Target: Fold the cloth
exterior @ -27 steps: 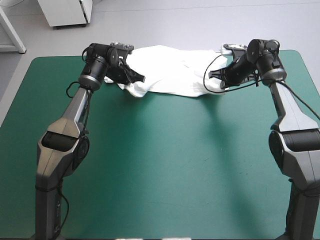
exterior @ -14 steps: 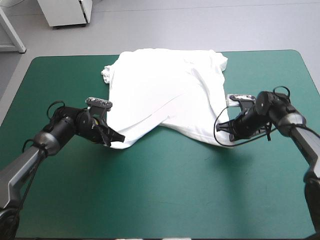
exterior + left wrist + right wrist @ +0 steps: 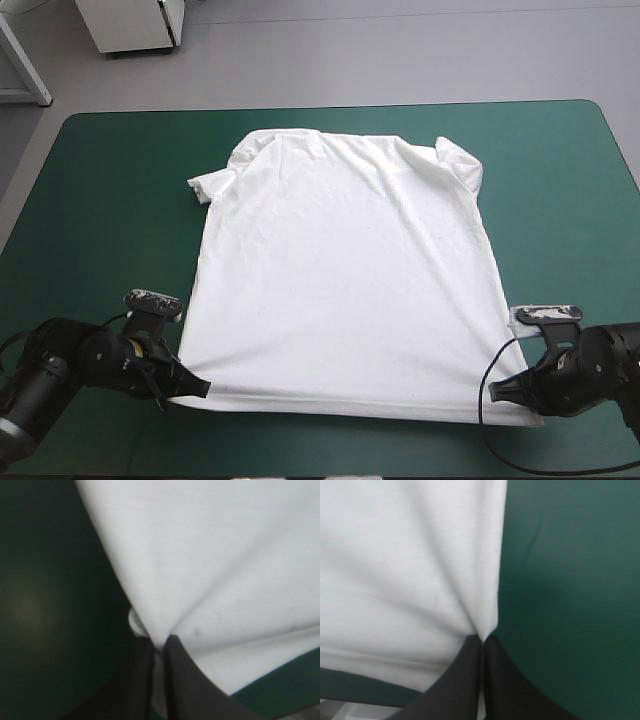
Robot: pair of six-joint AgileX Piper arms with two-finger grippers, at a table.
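The white T-shirt point(image 3: 345, 275) lies spread flat on the teal-green cover, collar and sleeves toward the far edge, hem near the front edge. My left gripper point(image 3: 197, 388) is shut on the hem's left corner, low over the table. My right gripper point(image 3: 503, 393) is shut on the hem's right corner. In the left wrist view the black fingers point(image 3: 177, 667) pinch the T-shirt point(image 3: 215, 565), which fans out taut ahead of them. In the right wrist view the right gripper point(image 3: 482, 642) holds the T-shirt point(image 3: 405, 565) the same way, its side edge running straight ahead.
Bare teal-green cover point(image 3: 90, 200) lies on both sides of the T-shirt and beyond the collar. Only a narrow strip of cover point(image 3: 350, 450) separates the hem from the table's front edge.
Both grippers have pulled the T-shirt's hem from the far edge toward the front edge. The garment went from a bunched heap to spread flat.
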